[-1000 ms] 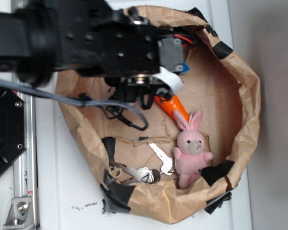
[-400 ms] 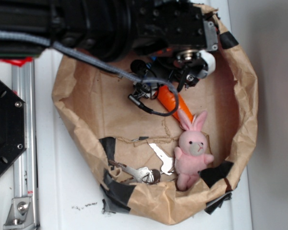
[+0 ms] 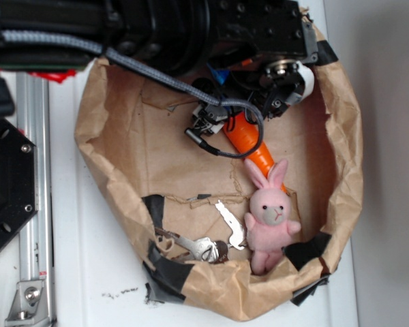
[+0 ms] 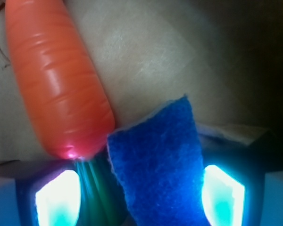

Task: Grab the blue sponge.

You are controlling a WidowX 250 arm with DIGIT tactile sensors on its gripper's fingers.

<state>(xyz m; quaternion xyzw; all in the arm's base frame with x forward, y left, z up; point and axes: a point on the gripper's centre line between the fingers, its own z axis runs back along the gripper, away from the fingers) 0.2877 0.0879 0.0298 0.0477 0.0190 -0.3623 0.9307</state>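
Note:
The blue sponge (image 4: 155, 165) fills the space between my fingers in the wrist view, its rough face tilted, with its far corner on the brown paper. My gripper (image 4: 140, 197) is open around it. The right pad (image 4: 224, 193) is close to the sponge's edge. The left pad (image 4: 56, 197) stands apart, with the carrot's green top in the gap. In the exterior view only a small blue bit of the sponge (image 3: 218, 73) shows under the black arm, and the gripper (image 3: 251, 95) is mostly hidden there.
An orange toy carrot (image 4: 56, 80) lies just left of the sponge, its butt end near my left finger. A crumpled brown paper bag (image 3: 341, 170) forms a bowl around everything. A pink bunny (image 3: 271, 218) and metal keys (image 3: 211, 242) lie at its front.
The arm has swung right and toward the bag's back rim over the last second. The carrot and the bunny have shifted slightly.

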